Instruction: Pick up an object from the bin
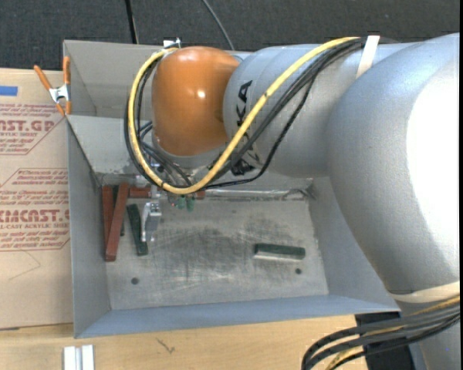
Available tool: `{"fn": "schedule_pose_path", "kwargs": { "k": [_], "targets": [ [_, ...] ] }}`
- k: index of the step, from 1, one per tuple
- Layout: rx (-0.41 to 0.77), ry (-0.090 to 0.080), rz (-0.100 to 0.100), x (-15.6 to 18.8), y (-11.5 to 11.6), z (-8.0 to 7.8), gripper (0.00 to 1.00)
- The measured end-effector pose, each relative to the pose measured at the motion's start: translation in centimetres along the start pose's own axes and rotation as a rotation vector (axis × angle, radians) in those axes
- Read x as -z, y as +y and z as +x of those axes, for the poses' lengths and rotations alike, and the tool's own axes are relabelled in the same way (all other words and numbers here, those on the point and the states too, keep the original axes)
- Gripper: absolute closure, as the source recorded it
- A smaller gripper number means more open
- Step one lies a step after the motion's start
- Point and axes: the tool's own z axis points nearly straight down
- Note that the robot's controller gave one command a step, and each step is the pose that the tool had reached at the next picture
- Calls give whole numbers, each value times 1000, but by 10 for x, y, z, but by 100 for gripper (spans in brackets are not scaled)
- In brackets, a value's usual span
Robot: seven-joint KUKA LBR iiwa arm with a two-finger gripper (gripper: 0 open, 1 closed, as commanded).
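Note:
My gripper point(150, 222) reaches down from under the arm's wrist into the left part of the bin, low over the floor. Just to its left, touching or nearly touching it, lies a thin dark green stick point(137, 233), pointing towards the front of the bin. Further left, a long reddish-brown block point(110, 223) lies along the left wall. A short reddish piece point(140, 193) lies at the back, partly hidden under the wrist.
A second dark green bar point(278, 252) lies flat on the bin floor at the right, well apart from the gripper. The arm and its cabled wrist cover the back and right of the bin.

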Motion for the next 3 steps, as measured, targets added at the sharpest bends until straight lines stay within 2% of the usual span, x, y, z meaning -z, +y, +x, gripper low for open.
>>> {"fn": "schedule_pose_path", "kwargs": {
  "k": [1, 2, 3],
  "targets": [
    [0, 0, 0, 0, 0, 0, 0],
    [64, -1, 0, -7, -54, 20, 0],
    [93, -7, 2, -53, -67, 44, 0]
  ]
}}
